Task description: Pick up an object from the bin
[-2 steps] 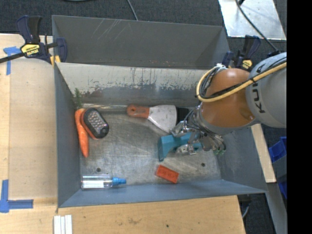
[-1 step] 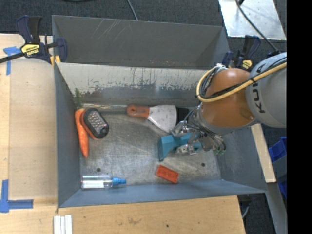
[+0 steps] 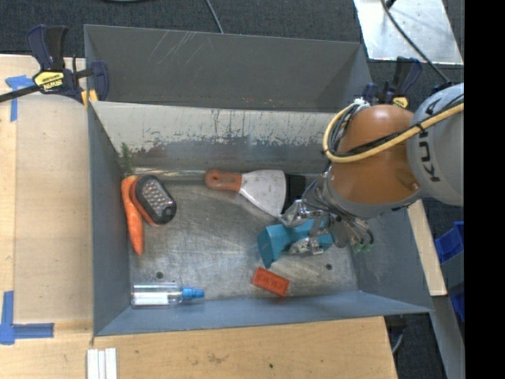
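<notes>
Pincer (image 3: 309, 235), grip unclear, low in bin (image 3: 229, 125), right side; blue block (image 3: 274, 245) touching it.

You have the hand (image 3: 309, 234) low in the bin (image 3: 110, 235), right up against the teal block (image 3: 274, 243) on the block's right in this view. A red brick (image 3: 270, 282) lies just in front of the block, and a scraper (image 3: 251, 186) with an orange handle lies just behind it. Well to the block's left are a black lamp (image 3: 155, 200) and a carrot (image 3: 132, 215). To its front left lies a clear tube (image 3: 166, 295) with a blue cap.
</notes>
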